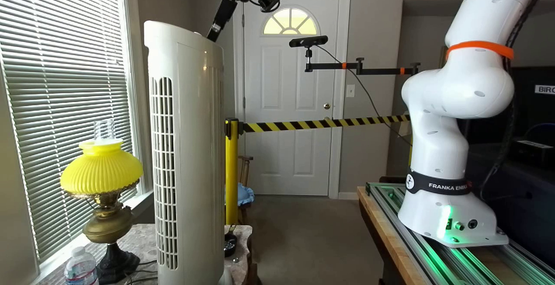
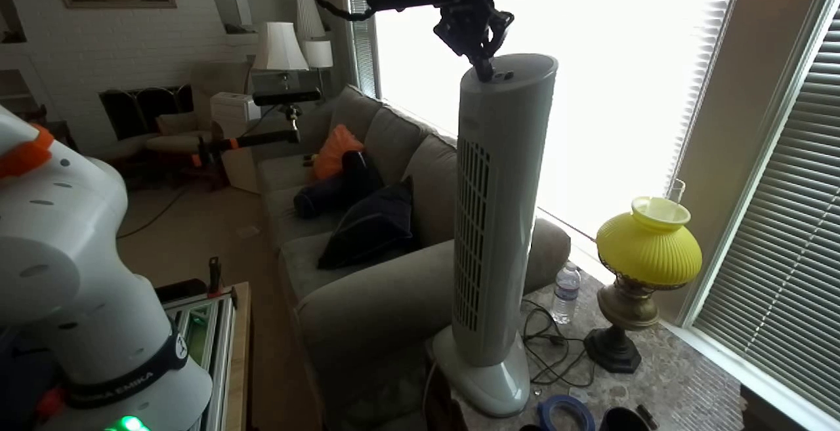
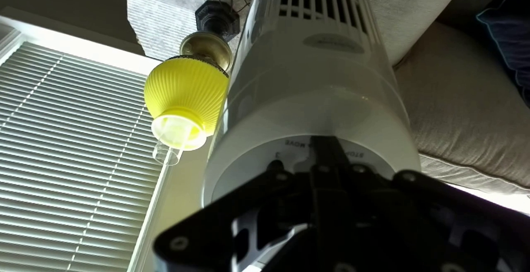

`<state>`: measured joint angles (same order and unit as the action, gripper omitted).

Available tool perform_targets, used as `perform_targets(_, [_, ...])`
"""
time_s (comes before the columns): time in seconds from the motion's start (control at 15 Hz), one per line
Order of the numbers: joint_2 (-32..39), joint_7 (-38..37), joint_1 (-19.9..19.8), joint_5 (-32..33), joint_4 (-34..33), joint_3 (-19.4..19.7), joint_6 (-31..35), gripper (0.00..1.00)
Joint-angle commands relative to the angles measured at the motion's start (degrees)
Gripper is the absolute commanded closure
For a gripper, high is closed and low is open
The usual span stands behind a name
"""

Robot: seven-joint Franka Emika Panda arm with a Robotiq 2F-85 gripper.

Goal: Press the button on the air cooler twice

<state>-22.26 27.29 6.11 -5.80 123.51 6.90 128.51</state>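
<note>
1. Air cooler (image 1: 197, 155): tall tower, glossy off-white plastic, slanted rounded top, column of narrow vent slots (image 1: 164, 172) cut down the front. In an exterior view its rounded base (image 2: 492, 388) is seen set on a mottled, stone-like tabletop (image 2: 695, 385).
2. Gripper (image 2: 484, 74): black linkage; fingers (image 3: 322, 156) are held together, tips placed at the air cooler's top. Contact cannot be confirmed; the spot under the tips is hidden.
3. Smooth grey panel (image 3: 252, 162) is set into the air cooler's top; "MOVE" and "STOP" are printed on it, upside down in the wrist view, partly covered by the fingers.
4. Lamp (image 1: 108, 224) is placed just beside the air cooler: ribbed yellow shade (image 1: 102, 170), brass-toned rounded body, dark faceted foot (image 1: 116, 261), clear glass chimney (image 1: 104, 129).
5. Clear plastic bottle (image 2: 566, 293) is stood near the air cooler; blue ring (image 2: 567, 401) is laid near the air cooler's base.
6. Sofa (image 2: 387, 293), soft grey-beige fabric, is placed just beside the air cooler.
7. Robot arm (image 1: 455, 85): smooth white rounded shells, orange band (image 1: 481, 47); mounted well apart from the air cooler, on grooved metal rails (image 1: 405, 233).
</note>
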Motion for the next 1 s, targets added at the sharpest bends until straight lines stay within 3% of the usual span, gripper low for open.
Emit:
perform_targets(0.0, [0.4,1.0,0.3,-1.3,3.2,-0.1,1.3,1.0])
perform_targets(0.53, [-0.7,1.5,0.4,-1.1,4.1,-0.1,1.4,1.0])
perform_targets(0.93, [-3.1,-0.6,-0.7,2.3,1.8,-1.7,-4.0,1.0])
